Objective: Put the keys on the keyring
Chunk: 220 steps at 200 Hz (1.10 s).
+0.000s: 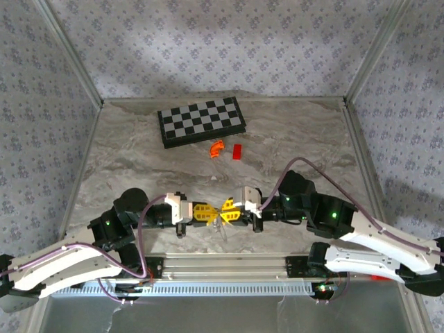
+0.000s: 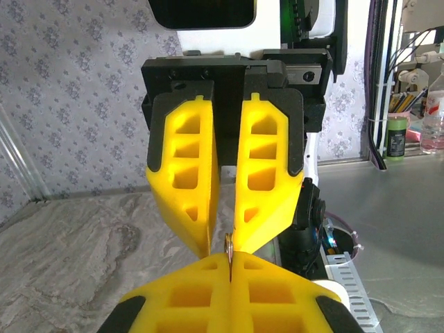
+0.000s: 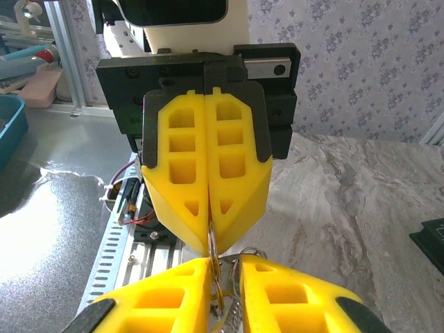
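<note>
The left hand (image 1: 211, 212) is pressed shut on the thin silvery ring of the keyring (image 3: 212, 243), which is seen edge-on above the near side of the bench (image 1: 125, 159). The right hand (image 1: 224, 209) meets it tip to tip. Its hollow-celled yellow plastic fingers (image 3: 298, 305) stand narrow around crowded shiny metal; whether they grip anything I cannot tell. Far behind, on the grey marbled surface, lie a checkerboard (image 1: 201, 121), an orange curved piece (image 1: 217, 148) and a red block (image 1: 237, 151).

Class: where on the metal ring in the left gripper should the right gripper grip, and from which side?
Probably the free arc of the ring poking from the left gripper, approached head-on from the opposite side by the right gripper: it stands upright, flat faces toward the fingers.
</note>
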Motion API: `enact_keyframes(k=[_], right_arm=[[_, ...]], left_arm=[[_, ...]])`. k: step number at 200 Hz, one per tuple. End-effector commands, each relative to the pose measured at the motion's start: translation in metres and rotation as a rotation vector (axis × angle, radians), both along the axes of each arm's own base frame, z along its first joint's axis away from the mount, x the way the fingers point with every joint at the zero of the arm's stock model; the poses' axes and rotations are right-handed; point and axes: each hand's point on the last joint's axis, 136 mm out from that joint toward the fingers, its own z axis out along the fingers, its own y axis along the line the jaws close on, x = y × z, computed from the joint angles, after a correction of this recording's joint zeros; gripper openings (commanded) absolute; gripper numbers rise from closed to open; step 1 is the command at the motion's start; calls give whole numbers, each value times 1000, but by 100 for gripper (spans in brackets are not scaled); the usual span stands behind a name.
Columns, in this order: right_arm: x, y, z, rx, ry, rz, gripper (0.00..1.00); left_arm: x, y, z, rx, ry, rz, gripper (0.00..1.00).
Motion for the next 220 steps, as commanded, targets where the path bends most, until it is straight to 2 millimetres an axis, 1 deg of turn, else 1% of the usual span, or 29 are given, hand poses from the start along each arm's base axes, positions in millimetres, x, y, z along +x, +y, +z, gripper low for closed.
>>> enact_keyframes(k=[1,14,30,41,55,70,93,111,122,125,134,146,165,184,203,217,220], right_arm=[[-4,3,-1,4,-8,23,13],[-3,3,-2,-2,-8,19,9],[-3,2,-2,-5,-9,17,0],[-1,2,-3,-14,-8,8,0],[2,1,-4,-37,-5,-13,0],[7,0,-8,-79,-4,-42,0],[14,-2,-16,-166,-9,-80,0],[18,-3,-23,-232,-11,-94,0],[19,0,-24,-253,-12,-92,0],[18,-2,-29,-276,-6,-90,0],[19,0,-32,-295,-2,-86,0],[19,2,-33,-306,1,-79,0],[18,4,-34,-310,3,-72,0],[17,4,-32,-303,7,-66,0],[17,4,-29,-291,9,-66,0],[17,3,-25,-268,5,-64,0],[16,3,-25,-262,6,-61,3]], left_arm=[[-6,3,33,-95,-32,-26,0],[-6,3,32,-94,-32,-25,0],[-5,3,32,-92,-32,-19,0],[-3,3,31,-86,-31,-10,0],[4,3,26,-62,-26,34,0],[13,3,17,-10,-26,87,0],[29,5,-1,98,-29,170,9],[37,5,-12,164,-30,212,13],[40,4,-17,190,-29,224,14],[40,4,-19,195,-30,225,14],[42,3,-22,210,-28,231,13],[43,2,-26,221,-27,233,12],[42,1,-25,215,-28,224,8],[39,0,-22,198,-31,205,0],[35,0,-15,167,-35,185,0],[31,0,-6,119,-36,168,0],[30,0,-4,107,-35,163,0]])
